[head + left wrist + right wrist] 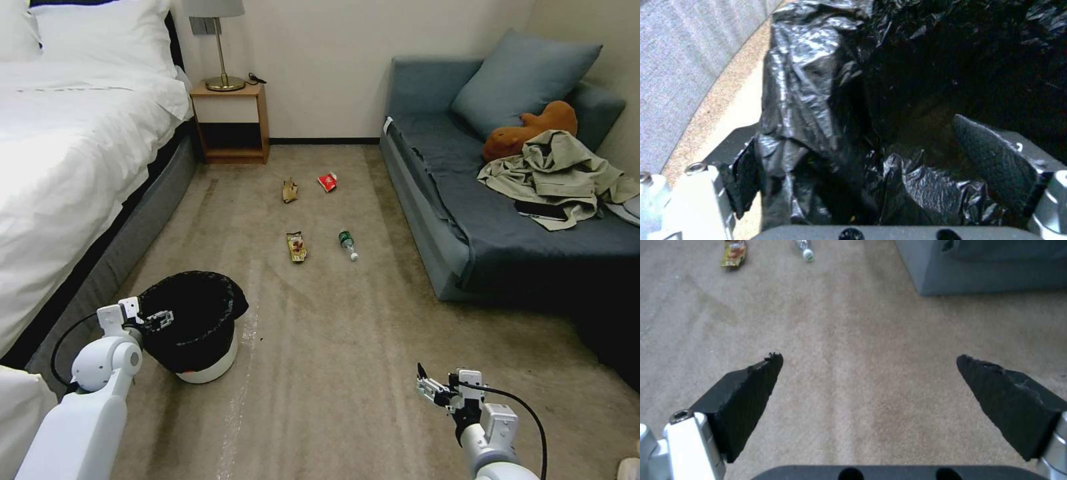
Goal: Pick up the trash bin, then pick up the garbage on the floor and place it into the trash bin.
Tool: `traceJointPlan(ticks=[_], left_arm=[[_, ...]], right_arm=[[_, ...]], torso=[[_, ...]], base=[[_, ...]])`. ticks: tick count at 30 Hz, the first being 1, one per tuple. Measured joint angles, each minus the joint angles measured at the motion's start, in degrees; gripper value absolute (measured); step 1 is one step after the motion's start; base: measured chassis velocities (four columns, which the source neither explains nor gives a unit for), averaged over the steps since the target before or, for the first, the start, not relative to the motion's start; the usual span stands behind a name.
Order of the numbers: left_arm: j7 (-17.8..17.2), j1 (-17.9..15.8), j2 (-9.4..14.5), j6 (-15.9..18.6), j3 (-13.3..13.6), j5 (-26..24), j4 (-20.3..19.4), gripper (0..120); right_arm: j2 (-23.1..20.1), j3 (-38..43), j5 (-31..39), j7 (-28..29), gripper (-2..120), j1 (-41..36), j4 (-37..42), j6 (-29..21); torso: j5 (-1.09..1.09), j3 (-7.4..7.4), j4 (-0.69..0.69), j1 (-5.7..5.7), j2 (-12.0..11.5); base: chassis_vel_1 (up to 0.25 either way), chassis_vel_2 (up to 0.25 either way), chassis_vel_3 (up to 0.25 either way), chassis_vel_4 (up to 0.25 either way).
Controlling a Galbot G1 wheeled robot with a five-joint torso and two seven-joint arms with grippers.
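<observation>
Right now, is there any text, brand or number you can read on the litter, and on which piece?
None readable.
Clear green-labelled bottle: label print too small.
Yellow-brown snack wrapper: print blurred.
Red-and-white packet: markings too small.
Tan paper scrap: no lettering visible.

Beige carpet (347,347) runs between a white bed (73,147), wooden nightstand (230,123), and seemingly blue-grey sofa (480,220).

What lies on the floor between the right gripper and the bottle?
Only bare carpet. The right wrist view shows an unbroken stretch from the open right gripper up to the bottle, beside the snack wrapper.
</observation>
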Motion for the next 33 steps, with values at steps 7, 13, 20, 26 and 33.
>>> traceJointPlan(ticks=[7,13,20,26,33], left_arm=[[0.6,-0.43,0.04,-0.57,0.16,0.32,1.96,81],[1.29,-0.32,0.39,-0.88,0.15,0.01,2.21,58],[2.15,1.09,1.17,-2.45,-1.4,-0.36,1.07,32],[3.32,2.08,1.52,-3.83,-3.02,0.51,-0.98,13],[4.49,3.55,1.66,-5.93,-5.8,2.43,-6.08,5]], right_arm=[[0.37,-0.13,0.5,0.19,100,0.42,-0.27,-0.79],[0.73,-0.35,0.52,0.33,100,0.57,-0.3,-1.14],[1.45,-0.62,0.35,0.35,100,0.64,-0.04,-1.68],[1.49,-0.66,0.4,0.32,100,0.63,0.43,-2.15],[0.87,-0.64,1.19,0.16,100,0.7,1.55,-2.96]], torso=[[0.05,-0.01,0.01,0.0,0.0],[0.03,-0.01,0.01,0.0,0.01],[-0.09,0.0,0.01,0.0,0.0],[-0.09,0.0,-0.01,0.0,-0.01],[-0.03,0.0,0.0,0.0,-0.01]], base=[[0.0,0.0,0.0,0.0],[0.0,0.0,0.0,0.0],[0.0,0.0,0.0,0.0],[0.0,0.0,0.0,0.0],[0.0,0.0,0.0,0.0]])
